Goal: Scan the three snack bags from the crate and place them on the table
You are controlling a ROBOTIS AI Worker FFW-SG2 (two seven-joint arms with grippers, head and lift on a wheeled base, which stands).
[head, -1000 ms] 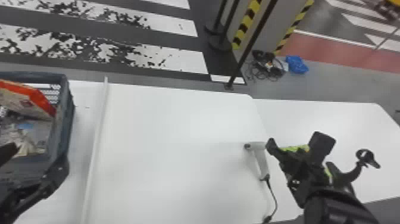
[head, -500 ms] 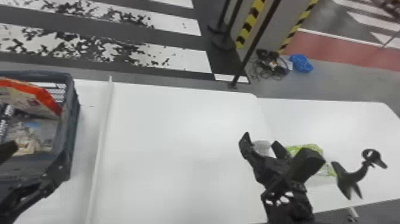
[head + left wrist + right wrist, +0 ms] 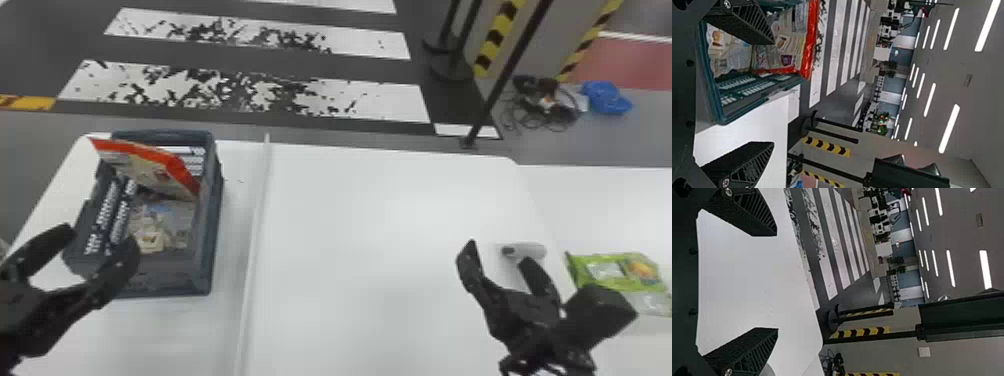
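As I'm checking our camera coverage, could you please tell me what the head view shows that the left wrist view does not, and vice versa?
Head view: the bright green snack bag and the white handheld scanner, both on the white tabletop.
Left wrist view: the long white ceiling lights.
Both: the dark blue-green plastic crate, the red-edged snack bag inside it, and the left gripper, open.
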